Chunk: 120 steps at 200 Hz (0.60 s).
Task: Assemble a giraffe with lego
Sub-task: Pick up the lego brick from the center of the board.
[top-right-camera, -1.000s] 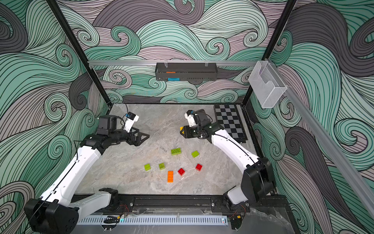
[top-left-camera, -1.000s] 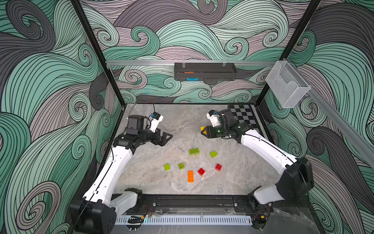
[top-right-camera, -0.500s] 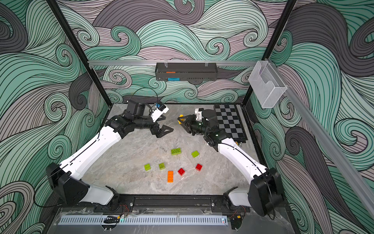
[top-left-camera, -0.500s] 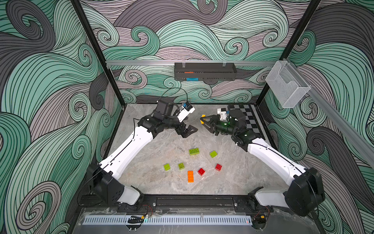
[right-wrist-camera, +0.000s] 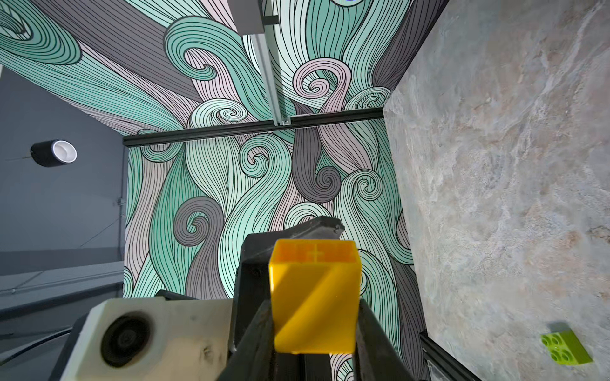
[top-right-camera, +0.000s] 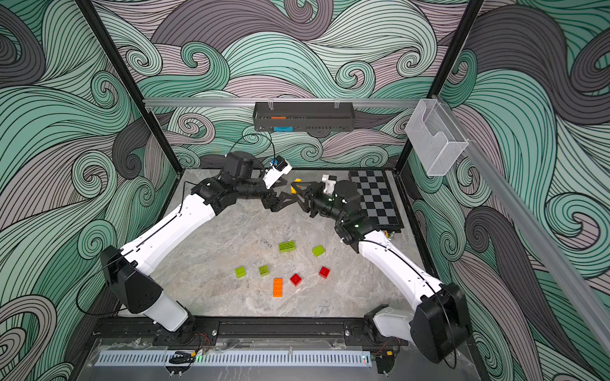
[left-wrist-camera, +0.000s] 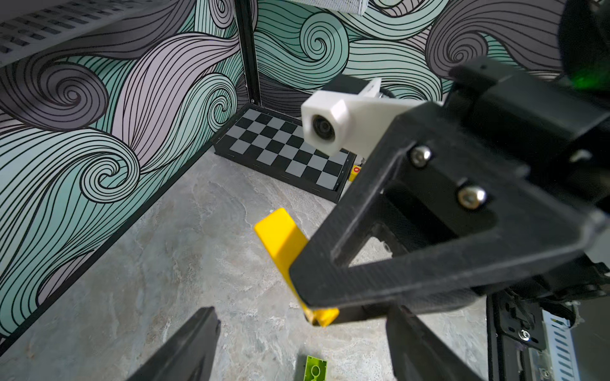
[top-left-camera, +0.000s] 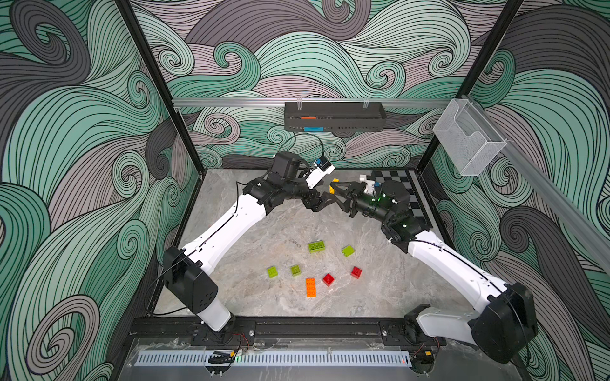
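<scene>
The lego is scattered, none of it joined into a giraffe. The yellow brick (right-wrist-camera: 315, 306) is up in the air over the back of the desk (top-left-camera: 264, 237), clamped between the two fingers of the right claw (top-left-camera: 332, 188) with its hollow underside in view of that wrist's camera. Right up against it is the left claw (left-wrist-camera: 302, 316), its jaws spread wide and gripping nothing. From the left wrist, the yellow brick sits just beyond those fingertips, in line with the gap between them. I cannot tell whether they touch it.

In both top views the two claws meet nose to nose near the back wall, beside the checkerboard (top-left-camera: 414, 198).

The other bricks lie on the desk nearer the front, all apart from one another and well away from both claws:
- a long green brick (top-left-camera: 316, 246) and a tilted green brick (top-left-camera: 348, 250)
- two small green bricks (top-left-camera: 272, 271) (top-left-camera: 295, 270), side by side closer to the front
- the orange brick (top-left-camera: 310, 287), nearest the front rail
- two red bricks (top-left-camera: 328, 279) (top-left-camera: 356, 271), to the right of the orange brick
</scene>
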Available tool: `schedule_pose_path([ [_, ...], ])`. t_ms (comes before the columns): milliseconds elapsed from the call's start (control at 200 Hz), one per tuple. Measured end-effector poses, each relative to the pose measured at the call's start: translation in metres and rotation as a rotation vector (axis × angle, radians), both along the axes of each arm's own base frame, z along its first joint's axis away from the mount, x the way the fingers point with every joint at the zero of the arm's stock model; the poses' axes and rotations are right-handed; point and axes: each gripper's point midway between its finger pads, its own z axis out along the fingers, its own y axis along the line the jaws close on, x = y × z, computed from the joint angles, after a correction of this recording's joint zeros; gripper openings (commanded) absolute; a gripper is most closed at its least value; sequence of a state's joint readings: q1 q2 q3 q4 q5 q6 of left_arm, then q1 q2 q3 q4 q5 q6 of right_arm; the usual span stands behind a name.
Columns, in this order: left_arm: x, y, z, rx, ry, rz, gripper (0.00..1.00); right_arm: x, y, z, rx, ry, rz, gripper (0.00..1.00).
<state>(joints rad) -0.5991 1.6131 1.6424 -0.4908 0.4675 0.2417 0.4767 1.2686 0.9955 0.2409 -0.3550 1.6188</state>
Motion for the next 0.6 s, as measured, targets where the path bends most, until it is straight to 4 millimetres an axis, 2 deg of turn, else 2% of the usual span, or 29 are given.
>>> schedule_pose_path([
  [175, 0.001, -0.002, 0.007, -0.017, -0.005, -0.002, 0.77, 0.001, -0.001, 0.004, 0.018, 0.0, -0.012, 0.0],
  [225, 0.002, -0.003, 0.01, -0.023, -0.007, 0.001, 0.72, 0.001, -0.001, 0.004, 0.021, -0.002, -0.012, 0.0],
  [375, 0.006, -0.004, 0.015, -0.04, -0.01, 0.014, 0.64, -0.002, 0.004, 0.006, 0.032, -0.002, 0.002, 0.0],
  [480, 0.008, -0.006, 0.013, -0.046, 0.002, 0.021, 0.52, -0.002, 0.005, 0.01, 0.042, -0.01, -0.002, 0.0],
  [600, 0.007, -0.011, 0.013, -0.06, 0.021, 0.012, 0.27, 0.002, 0.003, 0.01, 0.048, -0.01, -0.025, 0.0],
])
